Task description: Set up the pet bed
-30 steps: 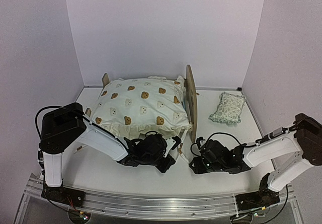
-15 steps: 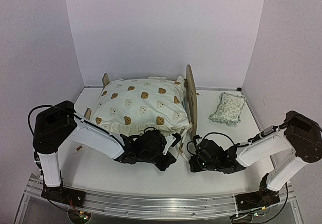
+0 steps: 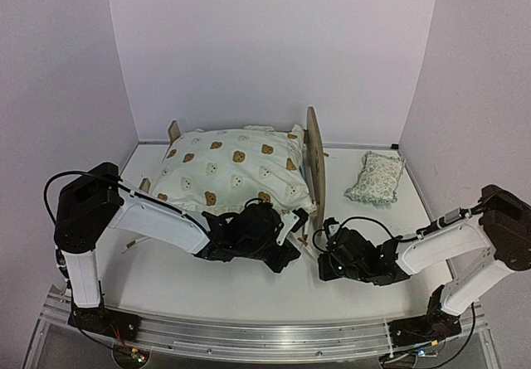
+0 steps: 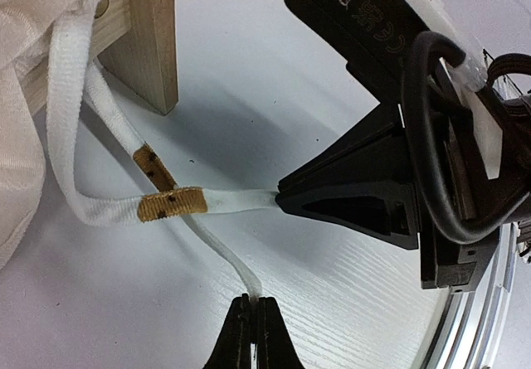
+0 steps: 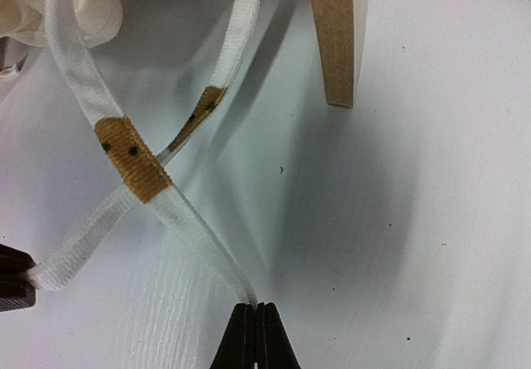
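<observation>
The pet bed (image 3: 314, 163) stands at the back of the table (image 3: 249, 282). Its frame is filled by a bear-print quilt (image 3: 232, 170) that hides whatever lies beneath. Near a wooden leg (image 4: 153, 37), the left gripper (image 4: 253, 323) is pinched on one white tie (image 4: 217, 249) and the right gripper (image 5: 255, 327) on the other tie (image 5: 195, 236). The ties cross, possibly touching. A patterned pillow (image 3: 376, 177) lies apart at right.
</observation>
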{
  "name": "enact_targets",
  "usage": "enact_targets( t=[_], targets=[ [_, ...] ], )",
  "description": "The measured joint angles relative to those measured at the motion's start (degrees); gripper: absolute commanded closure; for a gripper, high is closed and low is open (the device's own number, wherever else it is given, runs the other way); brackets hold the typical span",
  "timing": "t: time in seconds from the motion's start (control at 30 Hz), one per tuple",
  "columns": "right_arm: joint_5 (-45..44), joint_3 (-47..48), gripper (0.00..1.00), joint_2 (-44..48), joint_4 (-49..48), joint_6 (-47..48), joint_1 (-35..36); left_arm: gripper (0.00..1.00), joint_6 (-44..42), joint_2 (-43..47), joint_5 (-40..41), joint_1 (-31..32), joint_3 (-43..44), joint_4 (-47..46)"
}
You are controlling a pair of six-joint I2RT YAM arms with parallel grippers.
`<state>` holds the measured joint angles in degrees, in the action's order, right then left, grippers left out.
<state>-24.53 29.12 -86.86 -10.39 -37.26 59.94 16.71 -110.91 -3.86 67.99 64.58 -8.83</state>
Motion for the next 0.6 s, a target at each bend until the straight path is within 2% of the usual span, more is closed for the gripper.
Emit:
enact_targets(
  t=[0.3,0.6],
  targets=[
    [-3.3,0.2,1.0,0.3,2.6,2.1,0.0,1.0,-0.7,0.0,1.1,0.0,0.9,1.9],
    [-3.0,0.2,1.0,0.3,3.8,2.2,0.0,1.0,-2.0,0.0,1.6,0.0,4.1,3.3]
  ],
)
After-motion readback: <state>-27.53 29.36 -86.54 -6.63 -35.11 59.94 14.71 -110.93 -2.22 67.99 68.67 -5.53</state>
